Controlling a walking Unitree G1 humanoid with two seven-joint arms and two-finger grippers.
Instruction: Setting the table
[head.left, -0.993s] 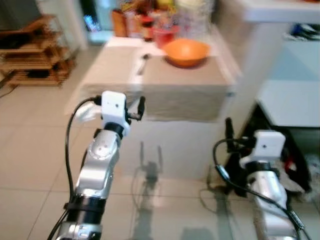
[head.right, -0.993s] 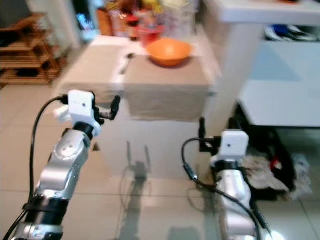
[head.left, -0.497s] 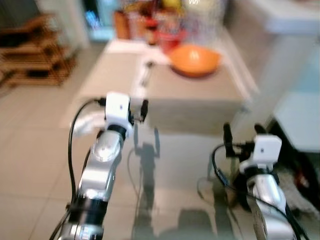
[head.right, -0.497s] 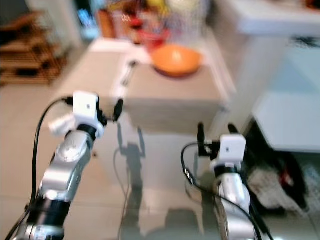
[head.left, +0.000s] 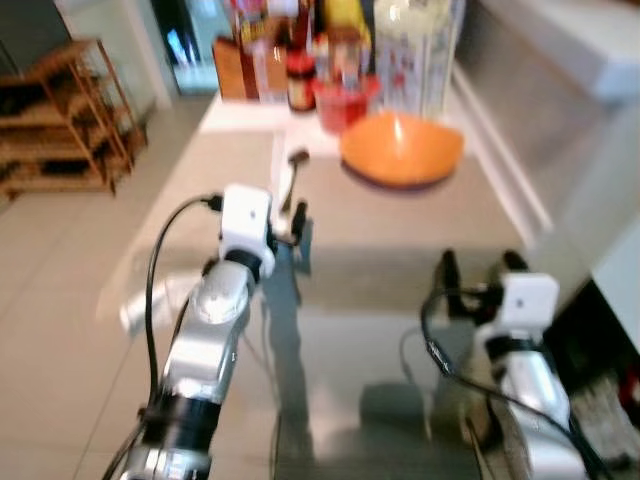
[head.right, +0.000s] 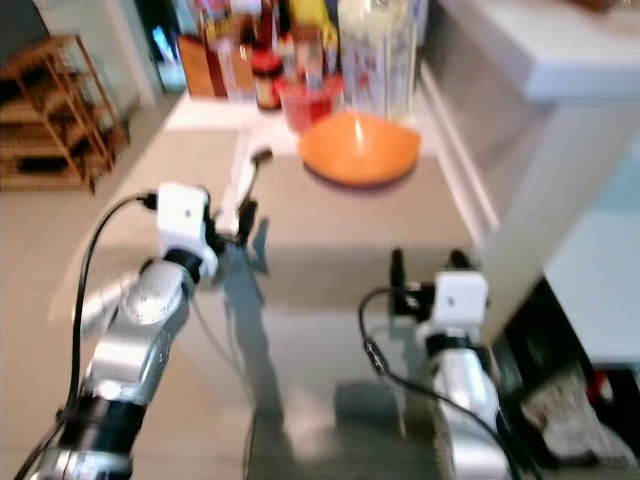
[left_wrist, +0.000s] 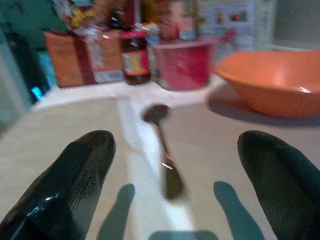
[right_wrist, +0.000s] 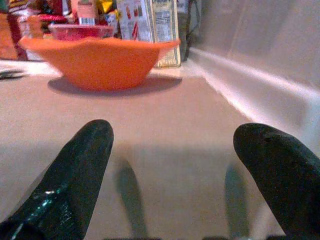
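An orange bowl (head.left: 402, 150) sits on the beige-clothed table (head.left: 380, 230), toward its far right. A dark spoon (head.left: 290, 175) lies on a white strip left of the bowl. My left gripper (head.left: 290, 225) hovers over the table's near part, just short of the spoon (left_wrist: 162, 145), fingers open and nothing held. My right gripper (head.left: 480, 268) is open too, low over the cloth, with the bowl (right_wrist: 97, 62) some way beyond its fingertips.
Bottles, boxes and a red container (head.left: 345, 100) crowd the table's far end, with a tall printed packet (head.left: 415, 50) behind the bowl. A white ledge (right_wrist: 250, 85) runs along the table's right side. A wooden rack (head.left: 60, 130) stands on the tiled floor at the left.
The camera has moved forward, so the table looms closer. Both grippers, earlier short of the table's near edge, are now over the cloth.
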